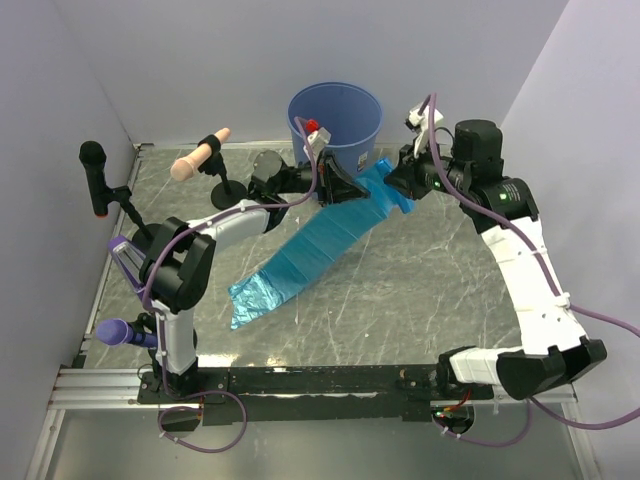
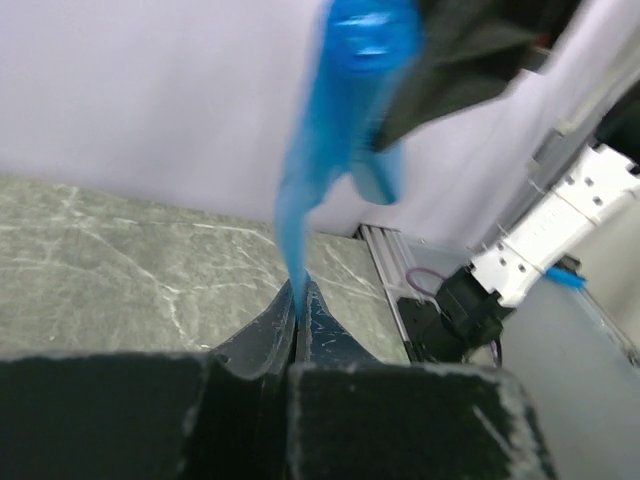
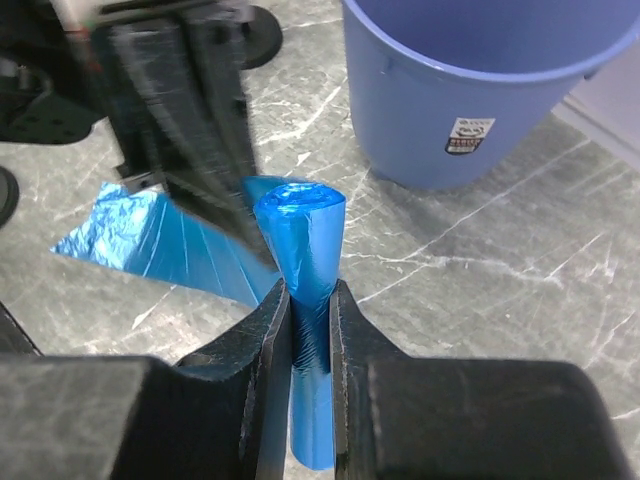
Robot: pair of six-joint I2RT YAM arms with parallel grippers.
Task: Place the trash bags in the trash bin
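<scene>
Roll [image 3: 300, 225] of trash bags, gripped upright in the right claw [image 3: 310, 300] near the bin [image 3: 450, 110]. The left claw [image 2: 297, 305] is clenched on the unrolled film [image 2: 298, 230], probably to pull it taut for gathering. The film's free end lies across the tabletop [image 1: 430, 290], so nothing is in the bin yet.

White-shelled arms [image 1: 530, 270], black joints (purple cables [image 1: 605, 320] trailing), black textured jaws.

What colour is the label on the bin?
The label is white with dark print; right wrist view.
</scene>
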